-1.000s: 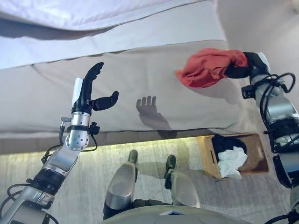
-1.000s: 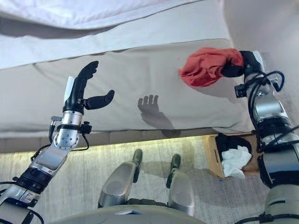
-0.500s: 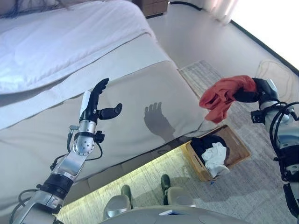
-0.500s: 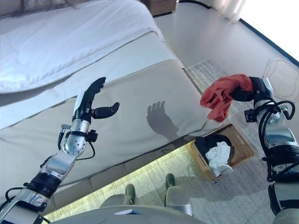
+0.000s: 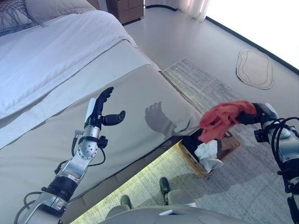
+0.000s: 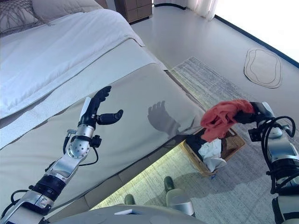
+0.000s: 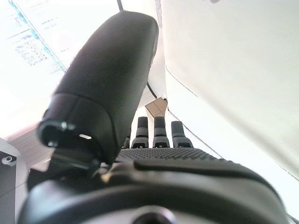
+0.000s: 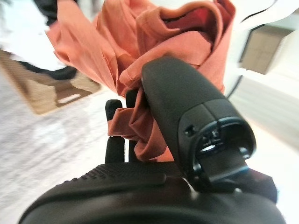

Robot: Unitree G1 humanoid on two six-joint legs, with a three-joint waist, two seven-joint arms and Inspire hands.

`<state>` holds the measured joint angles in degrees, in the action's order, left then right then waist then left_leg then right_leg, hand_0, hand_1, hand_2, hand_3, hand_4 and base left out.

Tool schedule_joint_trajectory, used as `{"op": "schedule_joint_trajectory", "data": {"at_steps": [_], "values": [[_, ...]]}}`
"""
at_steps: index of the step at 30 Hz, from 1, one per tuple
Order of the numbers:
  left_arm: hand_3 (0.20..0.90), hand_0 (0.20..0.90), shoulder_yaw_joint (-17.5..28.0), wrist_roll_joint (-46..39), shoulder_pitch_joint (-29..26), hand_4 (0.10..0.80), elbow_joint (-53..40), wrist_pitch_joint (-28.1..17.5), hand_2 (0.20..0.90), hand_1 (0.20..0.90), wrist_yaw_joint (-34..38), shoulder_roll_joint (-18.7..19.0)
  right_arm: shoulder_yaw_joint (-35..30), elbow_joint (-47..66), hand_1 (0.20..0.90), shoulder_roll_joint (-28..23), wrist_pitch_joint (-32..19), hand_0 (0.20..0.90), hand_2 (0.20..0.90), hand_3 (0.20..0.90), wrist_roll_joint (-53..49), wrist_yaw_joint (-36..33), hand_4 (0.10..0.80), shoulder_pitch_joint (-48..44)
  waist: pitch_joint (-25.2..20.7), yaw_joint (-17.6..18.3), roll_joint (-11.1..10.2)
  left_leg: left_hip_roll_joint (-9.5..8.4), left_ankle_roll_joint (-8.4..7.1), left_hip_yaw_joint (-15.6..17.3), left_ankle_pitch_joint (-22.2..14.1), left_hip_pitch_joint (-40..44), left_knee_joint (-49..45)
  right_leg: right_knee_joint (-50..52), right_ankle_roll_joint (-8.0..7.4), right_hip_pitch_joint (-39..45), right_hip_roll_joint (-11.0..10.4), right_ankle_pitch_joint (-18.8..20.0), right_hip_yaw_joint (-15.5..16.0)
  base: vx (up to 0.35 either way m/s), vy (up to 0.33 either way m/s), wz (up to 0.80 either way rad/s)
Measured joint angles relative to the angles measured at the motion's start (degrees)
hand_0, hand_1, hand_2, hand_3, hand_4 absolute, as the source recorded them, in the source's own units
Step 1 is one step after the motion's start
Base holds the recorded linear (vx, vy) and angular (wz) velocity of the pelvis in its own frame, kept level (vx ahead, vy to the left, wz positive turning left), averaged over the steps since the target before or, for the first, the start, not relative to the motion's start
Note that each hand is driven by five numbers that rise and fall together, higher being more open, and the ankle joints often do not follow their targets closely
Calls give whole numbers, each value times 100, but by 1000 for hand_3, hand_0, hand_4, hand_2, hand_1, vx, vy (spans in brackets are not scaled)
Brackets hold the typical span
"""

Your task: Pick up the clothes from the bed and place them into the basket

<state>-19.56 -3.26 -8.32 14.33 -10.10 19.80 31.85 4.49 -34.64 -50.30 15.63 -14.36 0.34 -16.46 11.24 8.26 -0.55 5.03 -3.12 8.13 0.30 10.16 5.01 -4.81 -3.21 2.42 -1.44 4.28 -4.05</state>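
My right hand (image 5: 256, 116) is shut on a red-orange garment (image 5: 222, 120) and holds it in the air above the wooden basket (image 5: 230, 143) on the floor by the bed's corner. In the right wrist view the thumb and fingers (image 8: 117, 116) are curled round the red cloth (image 8: 140, 60). The basket holds a black garment (image 6: 198, 140) and a white one (image 6: 211, 151). My left hand (image 5: 99, 111) is open and empty, raised over the beige bed cover (image 5: 56, 140); it also shows in the left wrist view (image 7: 154, 135).
The bed has a white duvet (image 5: 46, 56) and pillows (image 6: 18, 14) at its far end. The basket stands on a grey striped rug (image 5: 210, 88). A small round mat (image 5: 255, 69) lies on the floor at the far right. A wooden nightstand (image 5: 126, 8) stands beyond the bed.
The camera has turned to the right, so the whole scene has shifted. My right hand has carried the red garment off the bed's edge to above the basket. My left hand stays raised and open.
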Motion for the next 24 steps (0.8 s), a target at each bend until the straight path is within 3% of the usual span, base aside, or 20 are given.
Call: {"op": "schedule_joint_trajectory", "data": {"at_steps": [12, 13, 14, 17, 24], "values": [[900, 900, -157, 0, -20, 800, 1, 9, 900, 900, -55, -92, 31, -471, 300, 170, 36, 300, 300, 200, 213, -10, 100, 1, -47, 10, 464, -4, -14, -9, 11, -115, 1, -34, 8, -97, -13, 7, 8, -10, -16, 1], [900, 900, -167, -1, -21, 800, 0, 9, 900, 900, -53, -109, 30, -473, 455, 170, 35, 455, 455, 381, 222, -11, 281, -1, -48, 11, 520, -8, -16, -18, 13, -134, 1, -34, 8, -112, -18, 7, 15, -26, 44, 4], [900, 900, -202, -3, -22, 800, 1, 9, 900, 900, -40, -114, 31, -473, 900, 170, 34, 900, 900, 900, 260, -13, 800, -2, -41, 10, 576, -11, -18, -22, 17, -148, 1, -34, 8, -121, -22, 7, 18, -21, 41, 4], [900, 900, -275, -2, -21, 800, 2, 9, 900, 900, -37, -173, 32, -530, 900, 170, 34, 900, 900, 900, 398, -19, 800, -3, -42, 1, 689, -15, -20, -23, 19, -187, 1, -34, 9, -163, -26, 7, 21, -11, 33, 0], [900, 900, -309, -4, -20, 800, 2, 9, 900, 900, 26, -194, 30, -603, 900, 170, 125, 900, 900, 900, 661, -275, 800, 0, -38, 21, 708, -15, -56, 4, 55, -210, 1, -34, 12, -195, -25, 10, 13, -2, 8, -1]]}}
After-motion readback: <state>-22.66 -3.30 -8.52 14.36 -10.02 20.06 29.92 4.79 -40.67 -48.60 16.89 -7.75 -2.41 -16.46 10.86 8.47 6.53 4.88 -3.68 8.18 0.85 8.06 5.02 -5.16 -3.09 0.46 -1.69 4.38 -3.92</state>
